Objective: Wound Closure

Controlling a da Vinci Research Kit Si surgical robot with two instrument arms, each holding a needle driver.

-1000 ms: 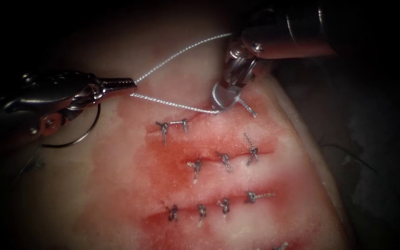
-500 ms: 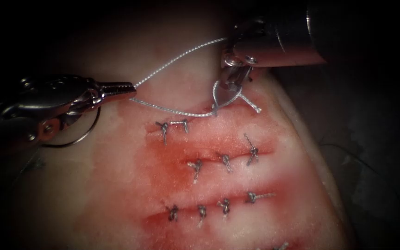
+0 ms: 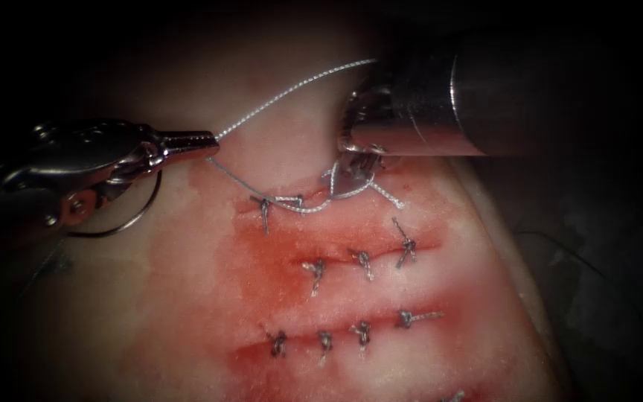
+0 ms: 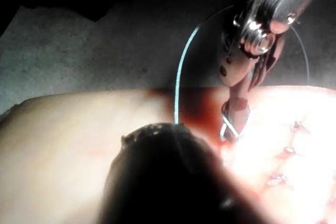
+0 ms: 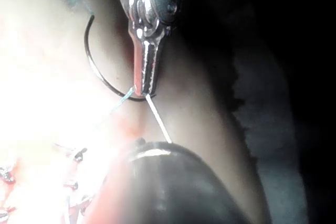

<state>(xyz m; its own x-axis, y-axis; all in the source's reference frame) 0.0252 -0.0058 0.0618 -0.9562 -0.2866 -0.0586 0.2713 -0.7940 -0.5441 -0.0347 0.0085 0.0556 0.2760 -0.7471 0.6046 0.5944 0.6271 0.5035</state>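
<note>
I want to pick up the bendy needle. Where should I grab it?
Probably the needle's curve below the left tool, coming from the endoscope view's lower left: it seems to be held off the tissue by that tool, which, shut on the thread, covers its upper part.

no text, label, brand, number or sign can be read on anything in these pictures.

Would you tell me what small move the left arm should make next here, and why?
Probably a gentle leftward pull with the left pincer. It is shut on the thread, which lies slack and looped over the top cut by the right pincer, so the throw looks loose. The needle is held in the left pincer.
</note>
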